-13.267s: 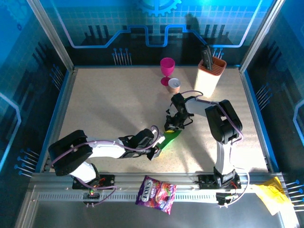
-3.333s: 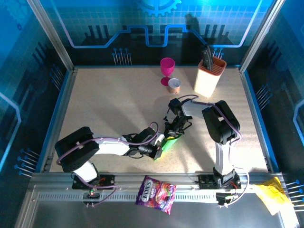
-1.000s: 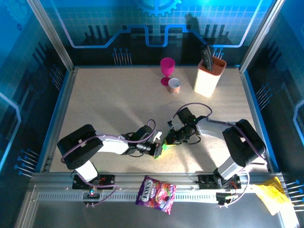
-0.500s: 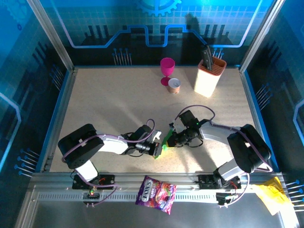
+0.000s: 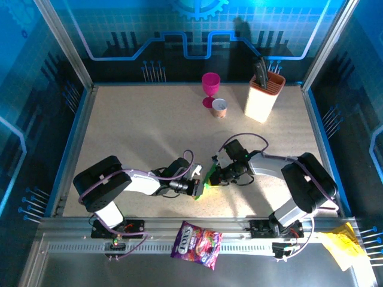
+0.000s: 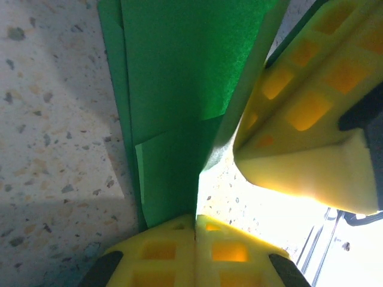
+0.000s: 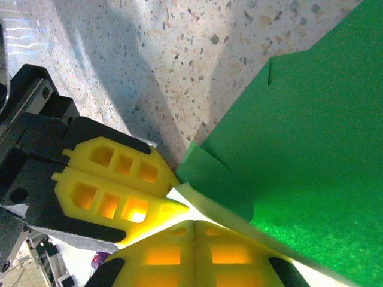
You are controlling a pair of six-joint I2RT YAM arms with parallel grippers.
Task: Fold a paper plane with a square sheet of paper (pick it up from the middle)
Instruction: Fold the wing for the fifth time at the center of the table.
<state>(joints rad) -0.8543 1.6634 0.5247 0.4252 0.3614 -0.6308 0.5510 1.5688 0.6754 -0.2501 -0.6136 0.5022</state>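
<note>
Well, the folded paper [image 5: 210,177] lies on the table [image 5: 131,131], between the two hands. The left hand [image 5: 198,187], pressed tight, pinches its near end. The right hand [image 5: 213,176], shut and empty, presses against its edge just beside. Its long way points away from the left hand.

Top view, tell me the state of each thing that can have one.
green paper sheet: folded, pinched by the left gripper.
left gripper: shut on the green paper sheet.
right gripper: shut, empty, against the green paper sheet.
pink goblet: upright.
small cup: upright.
snack bag: lying flat.
yellow paper: crumpled.
</note>
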